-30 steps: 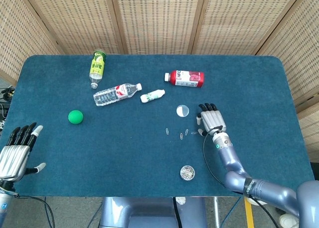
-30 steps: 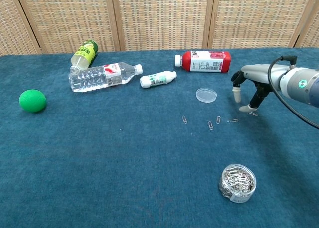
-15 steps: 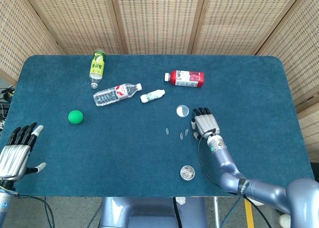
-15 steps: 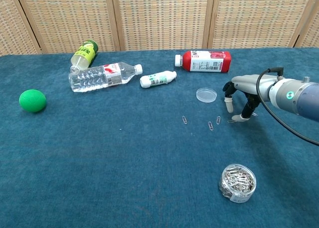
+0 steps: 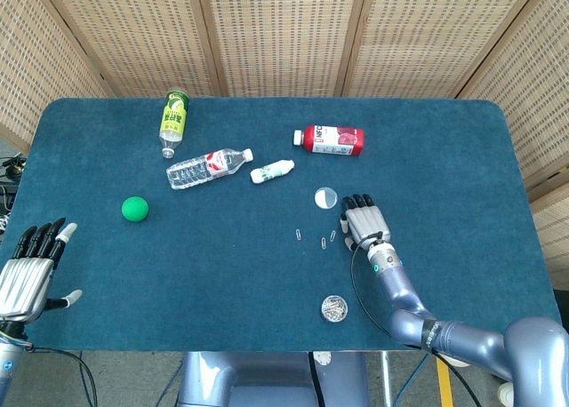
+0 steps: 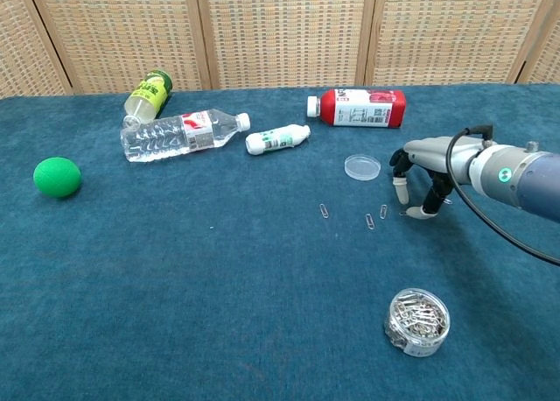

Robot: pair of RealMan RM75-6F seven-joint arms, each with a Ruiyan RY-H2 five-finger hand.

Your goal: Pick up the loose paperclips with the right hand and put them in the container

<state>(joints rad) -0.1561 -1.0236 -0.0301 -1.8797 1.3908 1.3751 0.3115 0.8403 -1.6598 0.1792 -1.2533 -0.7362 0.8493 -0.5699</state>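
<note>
Head view sits high and looks almost straight down, so you get the whole table (image 5: 267,291) edge to edge plus the wicker screens behind it. Chest view is way lower and closer, looking across the tabletop toward those screens, cutting off the near edge and the left side. Both catch the bottles, the green ball (image 5: 134,209) (image 6: 57,176), the lid (image 5: 326,196) (image 6: 362,166) and the right hand (image 5: 363,222) (image 6: 423,172).

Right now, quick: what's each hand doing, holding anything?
Left hand: open, fingers apart, holding nothing, at the table's near left edge.
Right hand: fingers down at a loose paperclip; cannot tell whether it is gripped.
</note>
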